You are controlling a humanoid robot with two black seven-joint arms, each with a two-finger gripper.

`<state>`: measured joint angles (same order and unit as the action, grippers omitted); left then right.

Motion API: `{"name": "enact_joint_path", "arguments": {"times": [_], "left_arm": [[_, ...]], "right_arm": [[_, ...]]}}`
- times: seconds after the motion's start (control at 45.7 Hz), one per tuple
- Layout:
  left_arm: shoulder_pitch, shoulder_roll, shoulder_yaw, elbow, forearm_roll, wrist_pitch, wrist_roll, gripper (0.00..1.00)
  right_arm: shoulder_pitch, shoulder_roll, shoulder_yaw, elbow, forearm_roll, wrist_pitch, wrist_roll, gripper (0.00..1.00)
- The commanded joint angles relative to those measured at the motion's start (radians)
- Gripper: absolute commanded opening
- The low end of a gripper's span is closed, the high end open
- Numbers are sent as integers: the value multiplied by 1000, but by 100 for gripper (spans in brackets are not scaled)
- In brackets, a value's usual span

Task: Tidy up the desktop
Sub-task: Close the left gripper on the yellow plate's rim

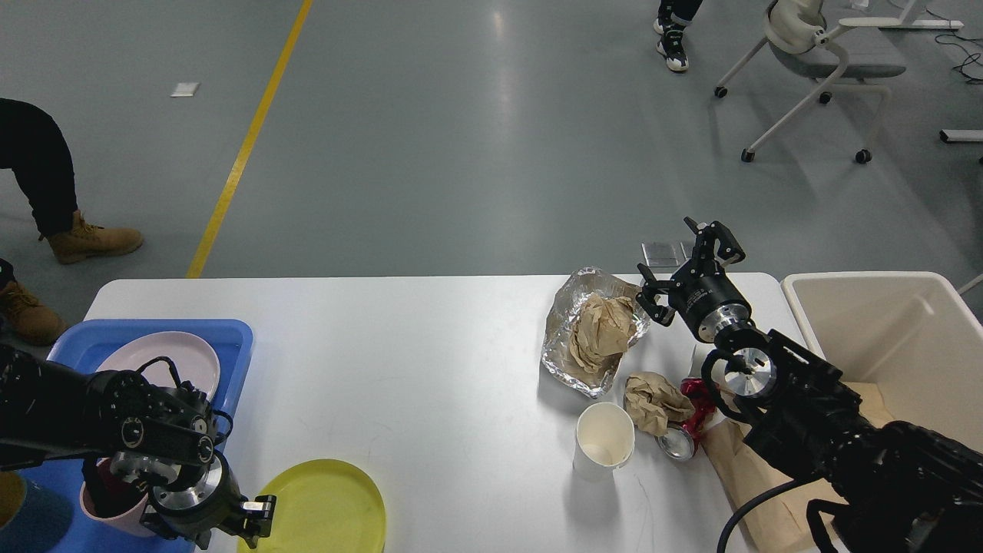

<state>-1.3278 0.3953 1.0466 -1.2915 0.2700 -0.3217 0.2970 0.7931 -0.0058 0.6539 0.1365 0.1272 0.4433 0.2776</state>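
Observation:
The white desktop (430,361) spans the view. My left gripper (257,517) is low at the near-left, right by the left rim of a yellow plate (326,507); its fingers are partly open. My right gripper (686,265) hangs open at the far right of the desktop, just right of a foil sheet (559,349) holding crumpled brown paper (603,326), with nothing between its fingers. A white paper cup (604,442), a brown paper wad (653,399) and a crushed red can (689,428) lie near my right arm.
A blue tray (234,338) at the left holds a pink plate (165,357) and a pink cup (104,511). A cream bin (883,322) stands off the right end. A brown paper bag (741,476) lies under my right arm. People and a chair are on the floor beyond.

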Motion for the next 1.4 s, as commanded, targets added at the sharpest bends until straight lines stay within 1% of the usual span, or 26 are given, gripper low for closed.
{"name": "enact_joint_path", "arguments": {"times": [0.0, 0.131, 0.328, 0.394, 0.438, 0.481, 0.569, 0.634, 0.744, 0.809, 1.225, 1.378], "left_arm": [[10, -1, -14, 1, 0, 1, 10, 56], [12, -1, -23, 1, 0, 1, 25, 55], [18, -4, -25, 11, 0, 1, 30, 50], [19, -4, -28, 12, 0, 0, 36, 46], [22, -3, -34, 14, 0, -3, 50, 42], [25, -3, -42, 14, 0, -5, 73, 36], [30, -3, -57, 14, -2, -8, 132, 20], [36, -3, -69, 14, -2, -7, 171, 13], [41, 0, -106, 15, -2, -7, 198, 1], [41, 2, -111, 17, -2, -5, 205, 0], [50, -3, -115, 24, -3, -10, 209, 0], [38, 3, -126, 24, -8, -53, 218, 0]], "right_arm": [[0, 0, 0, 0, -1, 0, 0, 100], [0, 0, 0, 0, 0, 0, 0, 100], [0, 0, 0, 0, 0, 0, 0, 100], [0, 0, 0, 0, 0, 0, 0, 100], [0, 0, 1, 0, 0, 0, 0, 100], [0, 1, 1, 0, 0, 0, 0, 100], [0, 0, 0, 0, 0, 0, 0, 100], [0, 0, 0, 0, 0, 0, 0, 100], [0, 0, 0, 0, 0, 0, 0, 100], [0, 0, 0, 0, 0, 0, 0, 100], [0, 0, 0, 0, 0, 0, 0, 100], [0, 0, 0, 0, 0, 0, 0, 100]]}}
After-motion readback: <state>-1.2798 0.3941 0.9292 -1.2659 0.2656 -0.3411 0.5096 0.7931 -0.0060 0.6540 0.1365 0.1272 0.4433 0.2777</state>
